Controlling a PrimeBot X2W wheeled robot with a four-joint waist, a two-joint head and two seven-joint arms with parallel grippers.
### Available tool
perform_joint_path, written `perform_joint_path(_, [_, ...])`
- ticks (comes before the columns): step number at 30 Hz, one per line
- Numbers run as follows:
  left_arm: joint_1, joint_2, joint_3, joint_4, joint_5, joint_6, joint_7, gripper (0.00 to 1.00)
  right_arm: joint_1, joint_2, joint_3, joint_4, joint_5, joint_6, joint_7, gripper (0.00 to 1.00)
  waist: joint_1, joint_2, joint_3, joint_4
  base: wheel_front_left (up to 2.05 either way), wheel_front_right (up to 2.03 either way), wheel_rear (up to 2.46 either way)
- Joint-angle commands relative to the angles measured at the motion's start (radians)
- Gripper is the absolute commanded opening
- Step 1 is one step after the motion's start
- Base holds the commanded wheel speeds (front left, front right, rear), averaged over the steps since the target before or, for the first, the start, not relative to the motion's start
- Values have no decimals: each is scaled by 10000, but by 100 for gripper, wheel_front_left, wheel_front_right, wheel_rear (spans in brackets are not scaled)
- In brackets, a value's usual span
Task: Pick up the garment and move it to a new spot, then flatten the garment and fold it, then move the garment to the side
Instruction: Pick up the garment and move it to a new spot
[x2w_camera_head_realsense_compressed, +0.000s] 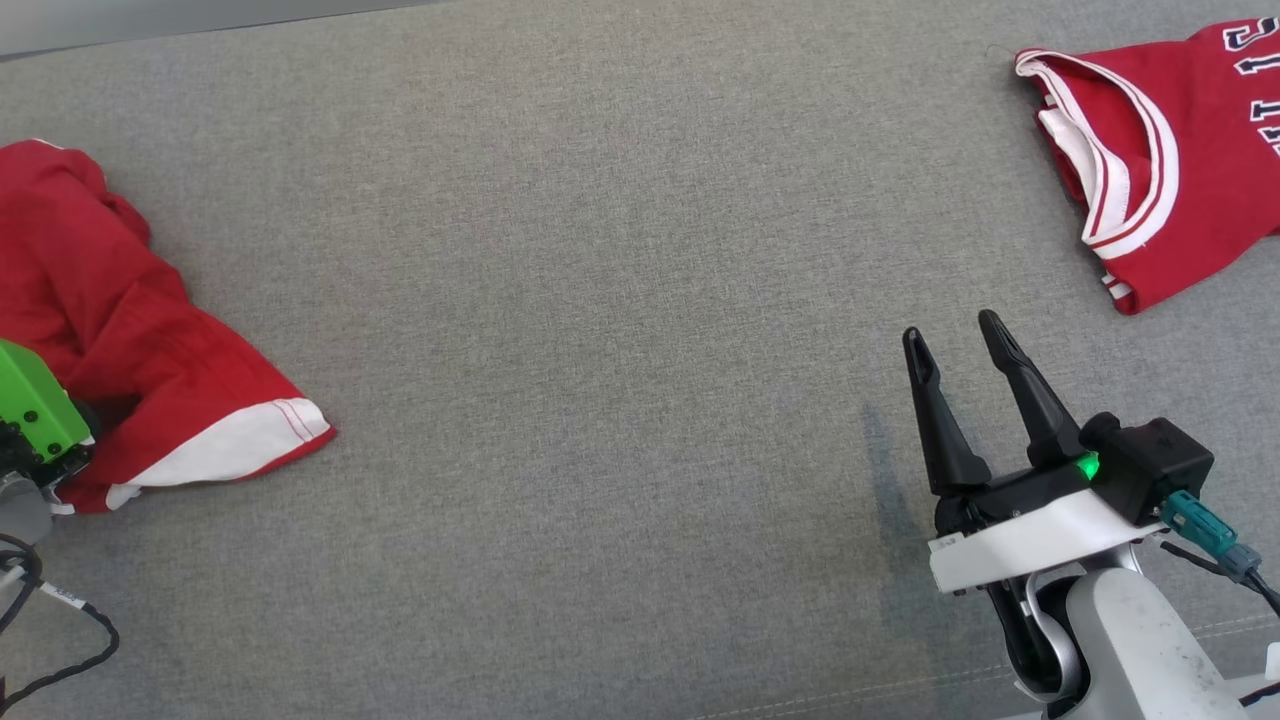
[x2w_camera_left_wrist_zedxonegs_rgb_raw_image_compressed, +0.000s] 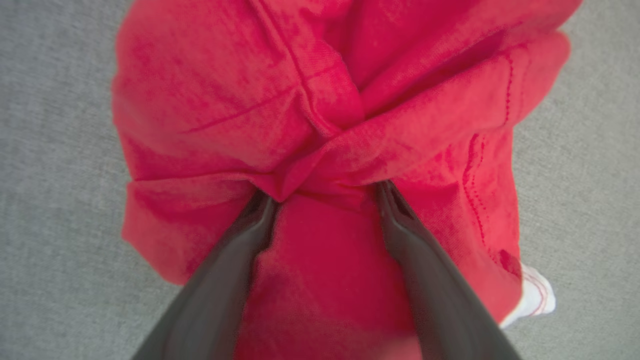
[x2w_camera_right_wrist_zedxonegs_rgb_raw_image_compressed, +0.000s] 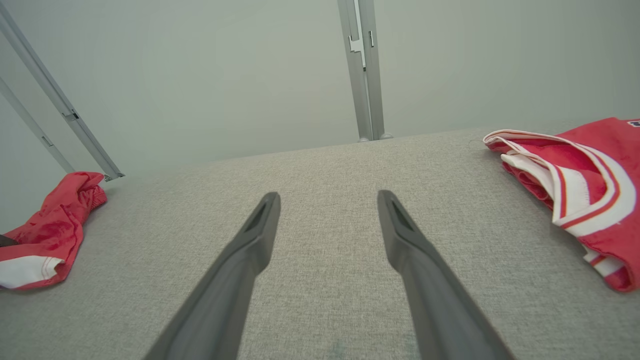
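Here the left gripper (x2w_camera_left_wrist_zedxonegs_rgb_raw_image_compressed: 322, 200), spread wide, has a fold of the garment (x2w_camera_left_wrist_zedxonegs_rgb_raw_image_compressed: 225, 115) between its jaws, likely to pinch it; the right gripper (x2w_camera_head_realsense_compressed: 952, 327) hangs open, empty.

- a grey woven fabric surface (x2w_camera_head_realsense_compressed: 620, 300) runs flat across the whole head view.
- a crumpled red garment (x2w_camera_head_realsense_compressed: 150, 330) lies bunched at its left edge, with a white hem band (x2w_camera_head_realsense_compressed: 235, 450) turned toward the middle.
- a red jersey (x2w_camera_head_realsense_compressed: 1190, 170) with white and red striped trim lies at the far right, well apart from the crumpled one.
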Motion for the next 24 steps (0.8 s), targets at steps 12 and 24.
perform_joint_path(12, [243, -59, -3, 73, -149, -25, -421, 0, 10, -22, 25, 113, -31, 0, -34, 100, -1, 0, -266, 95, 0, 0, 0])
perform_joint_path(24, [808, -54, -135, -654, -479, -337, -1118, 0, 456, -93, 196, 411, 167, 0, -34, 100, -1, 0, -1527, 110, 0, 0, 0])
